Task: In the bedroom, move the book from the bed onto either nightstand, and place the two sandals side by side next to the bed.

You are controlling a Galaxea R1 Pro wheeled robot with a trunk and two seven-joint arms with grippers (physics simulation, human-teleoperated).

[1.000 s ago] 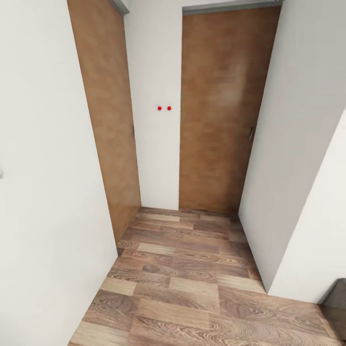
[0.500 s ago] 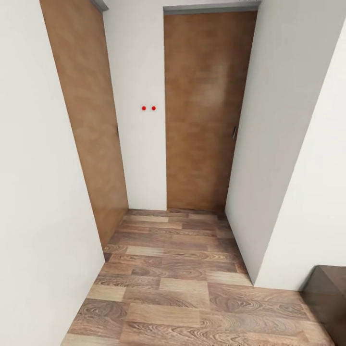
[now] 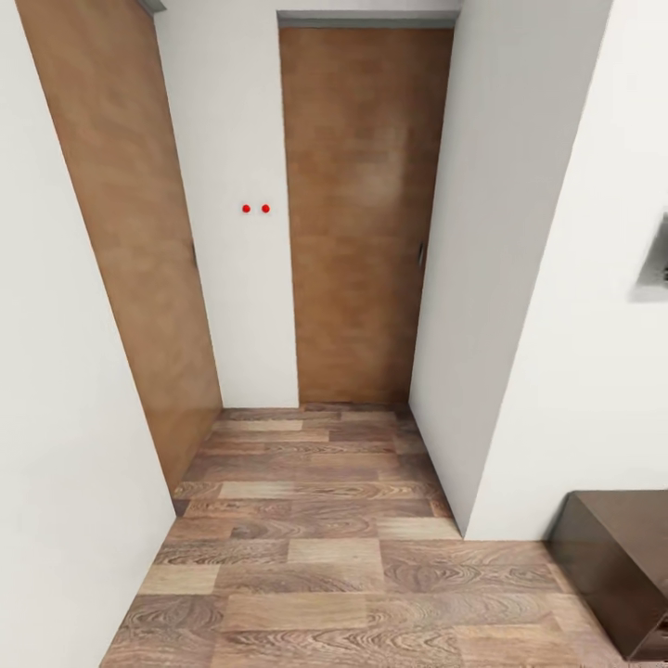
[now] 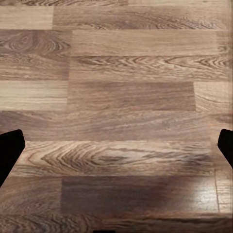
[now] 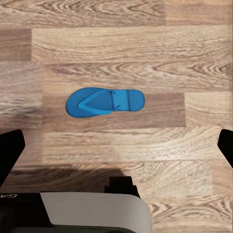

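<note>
Bright blue sandal (image 5: 105,101) on mixed-tone brown plank floor (image 3: 315,557); white walls (image 3: 557,278), brown wood-grain doors (image 3: 362,213).

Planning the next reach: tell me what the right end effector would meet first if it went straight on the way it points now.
Probably the blue sandal, lying flat on the wood-plank floor ahead of the open right end effector. Nothing stands between them. Depth is unclear, so it might meet the floor just short of the sandal.

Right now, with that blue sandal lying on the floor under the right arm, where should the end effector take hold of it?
The sandal lies flat on the wood floor, straps up, nothing touching it. Probably best to come straight down and pinch across the narrower heel end, or the sole's long edges at mid-length. The right end effector is open, its fingers spread wider than the sandal.
</note>
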